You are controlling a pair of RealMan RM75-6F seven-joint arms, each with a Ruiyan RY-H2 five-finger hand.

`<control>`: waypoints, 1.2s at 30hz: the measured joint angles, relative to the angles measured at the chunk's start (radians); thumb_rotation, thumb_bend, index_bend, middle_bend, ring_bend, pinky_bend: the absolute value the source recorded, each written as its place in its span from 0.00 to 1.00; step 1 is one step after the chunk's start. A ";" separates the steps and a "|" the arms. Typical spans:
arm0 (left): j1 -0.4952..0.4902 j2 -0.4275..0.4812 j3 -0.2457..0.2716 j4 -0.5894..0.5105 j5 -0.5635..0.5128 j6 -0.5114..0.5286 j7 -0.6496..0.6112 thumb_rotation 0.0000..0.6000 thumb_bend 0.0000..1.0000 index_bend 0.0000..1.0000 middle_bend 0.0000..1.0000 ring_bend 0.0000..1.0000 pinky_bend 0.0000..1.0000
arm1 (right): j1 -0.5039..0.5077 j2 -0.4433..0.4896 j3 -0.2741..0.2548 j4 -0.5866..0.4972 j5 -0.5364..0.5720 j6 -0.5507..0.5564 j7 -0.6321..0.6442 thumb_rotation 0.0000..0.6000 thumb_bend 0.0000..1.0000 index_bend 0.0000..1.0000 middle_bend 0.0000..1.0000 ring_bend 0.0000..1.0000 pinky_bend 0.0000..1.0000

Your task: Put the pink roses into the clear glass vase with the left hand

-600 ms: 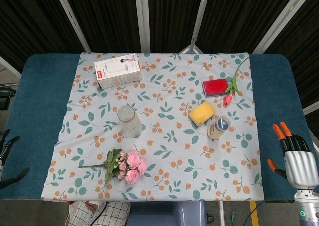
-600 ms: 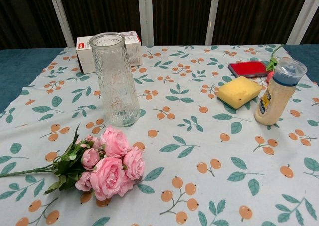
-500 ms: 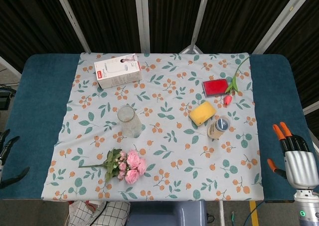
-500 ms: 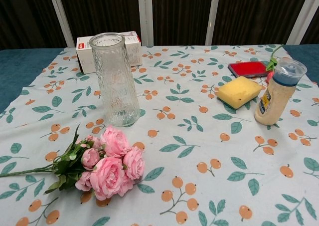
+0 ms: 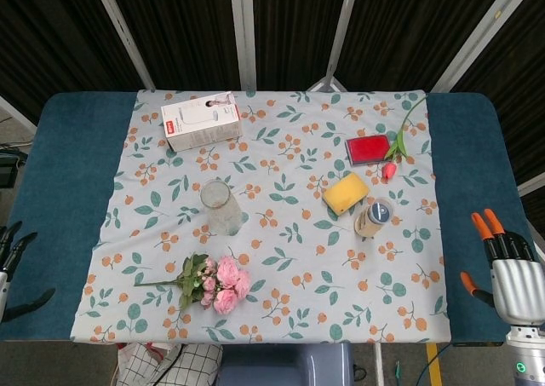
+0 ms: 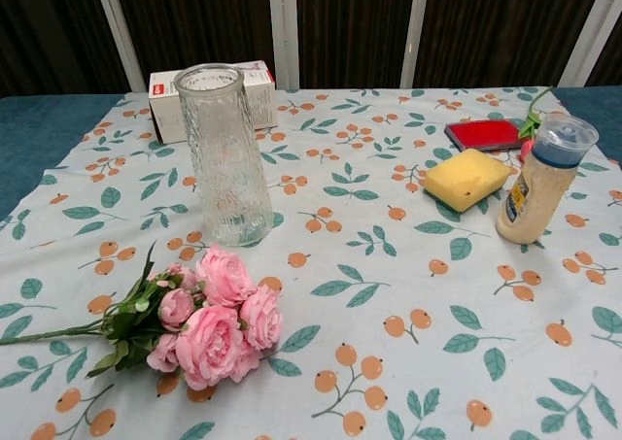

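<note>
Both hands are keeping nearly still at the surface's edges: the left hand and right hand are hanging with fingers apart, holding nothing. Pink roses are lying on the cloth just before the upright glass vase.

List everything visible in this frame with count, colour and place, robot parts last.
Roses: one bunch, pink, lying near front left of cloth.
Vase: one, clear glass, upright just behind roses.
Box: one, white, far left.
Sponge: one, yellow, right of centre.
Bottle: one, beige with blue cap, beside sponge.
Red pad: one, far right.
Tulip: one, red, beside pad.
Tablecloth: one, floral, over blue table.
Left hand: dark, left edge, holds nothing.
Right hand: silver, orange-tipped, right edge, holds nothing.
</note>
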 measured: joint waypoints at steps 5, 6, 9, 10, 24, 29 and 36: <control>-0.001 0.004 0.004 -0.021 -0.012 -0.017 0.004 1.00 0.17 0.12 0.00 0.00 0.18 | 0.001 0.002 -0.003 -0.003 0.001 -0.011 -0.001 1.00 0.27 0.11 0.07 0.18 0.18; -0.002 0.004 0.006 -0.025 -0.013 -0.023 0.004 1.00 0.17 0.12 0.00 0.00 0.18 | 0.002 0.003 -0.003 -0.003 0.002 -0.013 -0.001 1.00 0.27 0.11 0.07 0.18 0.18; -0.011 0.008 0.015 -0.038 -0.017 -0.060 -0.005 1.00 0.15 0.12 0.00 0.00 0.18 | 0.002 0.005 -0.004 -0.007 0.003 -0.018 0.004 1.00 0.27 0.11 0.07 0.18 0.18; -0.017 0.011 0.019 -0.046 -0.021 -0.082 -0.012 1.00 0.14 0.12 0.00 0.00 0.17 | 0.001 0.006 -0.005 -0.008 0.004 -0.018 0.006 1.00 0.27 0.11 0.07 0.18 0.18; -0.158 -0.009 0.008 -0.188 -0.092 -0.346 0.081 1.00 0.10 0.10 0.00 0.00 0.13 | 0.002 0.009 -0.007 -0.013 0.003 -0.029 0.013 1.00 0.27 0.11 0.07 0.18 0.18; -0.209 -0.037 0.003 -0.229 -0.112 -0.423 0.136 1.00 0.07 0.10 0.00 0.00 0.10 | 0.002 0.010 -0.006 -0.015 0.005 -0.030 0.017 1.00 0.27 0.11 0.07 0.18 0.18; -0.267 -0.107 -0.004 -0.265 -0.149 -0.506 0.243 1.00 0.07 0.10 0.00 0.00 0.10 | 0.002 0.011 -0.005 -0.017 0.007 -0.032 0.019 1.00 0.27 0.11 0.07 0.18 0.18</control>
